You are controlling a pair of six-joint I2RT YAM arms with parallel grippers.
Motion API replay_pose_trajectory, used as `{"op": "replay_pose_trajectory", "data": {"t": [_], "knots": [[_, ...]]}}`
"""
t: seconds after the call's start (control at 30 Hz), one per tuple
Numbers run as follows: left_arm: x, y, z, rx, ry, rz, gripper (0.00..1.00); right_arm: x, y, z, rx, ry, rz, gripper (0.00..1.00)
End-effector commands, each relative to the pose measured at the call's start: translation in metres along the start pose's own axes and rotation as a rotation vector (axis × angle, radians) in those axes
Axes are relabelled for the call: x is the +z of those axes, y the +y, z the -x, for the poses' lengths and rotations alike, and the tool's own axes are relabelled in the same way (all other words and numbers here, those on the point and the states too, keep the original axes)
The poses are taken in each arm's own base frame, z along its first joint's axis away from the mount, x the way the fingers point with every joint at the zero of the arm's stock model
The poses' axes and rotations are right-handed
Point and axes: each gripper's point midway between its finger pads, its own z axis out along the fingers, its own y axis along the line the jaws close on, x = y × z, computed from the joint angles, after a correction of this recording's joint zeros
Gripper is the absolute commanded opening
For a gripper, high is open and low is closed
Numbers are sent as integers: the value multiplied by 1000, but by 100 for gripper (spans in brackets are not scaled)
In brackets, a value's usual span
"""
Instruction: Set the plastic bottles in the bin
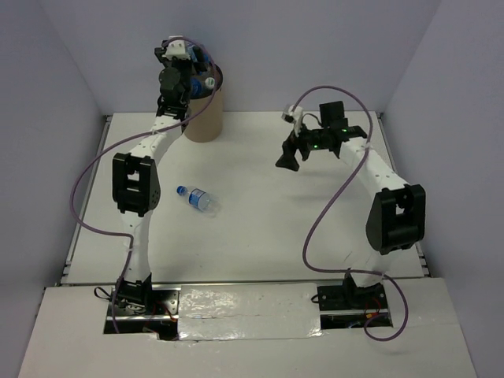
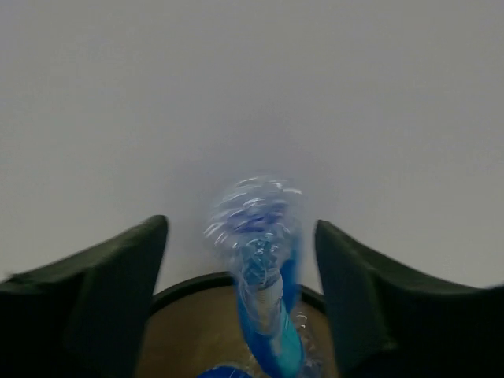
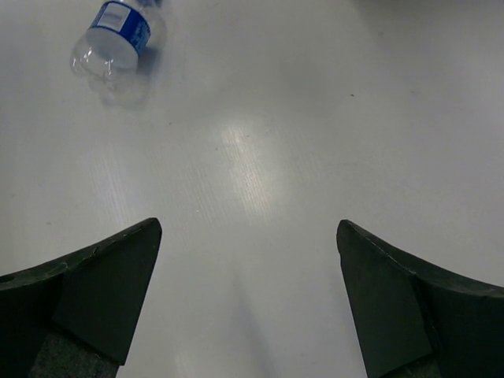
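Left hand [image 2: 240,223] over the bin [image 1: 206,118], fingers spread wide and gripping nothing.

On my left wrist view a blurred bottle [image 2: 256,236] hangs upright between the fingers, touching neither, right above the bin's black rim. More blue shows low inside the mouth, so I judge the bin is already filling up. My worry is that this bottle catches the rim or lands on what is already in there, then tips out over the side and rolls off behind. The left hand also sits close to the rim, and a careless pull-away could knock the bin. One lying bottle [image 1: 197,198] remains on the tabletop [image 1: 276,228], well apart from the bin. My right hand [image 3: 249,226] hovers above the tabletop, wide open and empty.
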Motion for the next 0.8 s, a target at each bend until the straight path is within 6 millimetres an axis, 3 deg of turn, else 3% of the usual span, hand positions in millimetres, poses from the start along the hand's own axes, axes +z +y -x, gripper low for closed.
{"op": "replay_pose_trajectory", "data": {"t": [0.0,0.13,0.27,0.4,0.43,0.57,0.6,0.63,0.7,0.77], "knots": [[-2,-18,37,24,-83,-85,93,33,33,-7,-138,76,97,100],[-6,-24,43,35,-63,-126,99,62,65,-10,-252,116,147,100],[-16,-24,63,30,-76,-134,99,78,91,8,-330,100,174,100],[-28,-21,109,27,-139,-126,99,97,120,35,-354,30,166,100],[-34,-18,131,26,-160,-123,100,105,140,34,-343,33,193,100],[-55,-12,182,15,-187,-112,99,139,185,36,-227,83,199,100],[-61,-10,189,-3,-179,-104,99,147,177,41,-223,84,113,100],[-73,-6,206,-14,-183,-96,99,159,182,41,-163,82,69,100],[-85,1,216,-37,-165,-72,99,173,165,64,-156,41,-70,100],[-106,16,222,-77,-133,-10,99,193,166,52,-105,92,-74,100]]}}
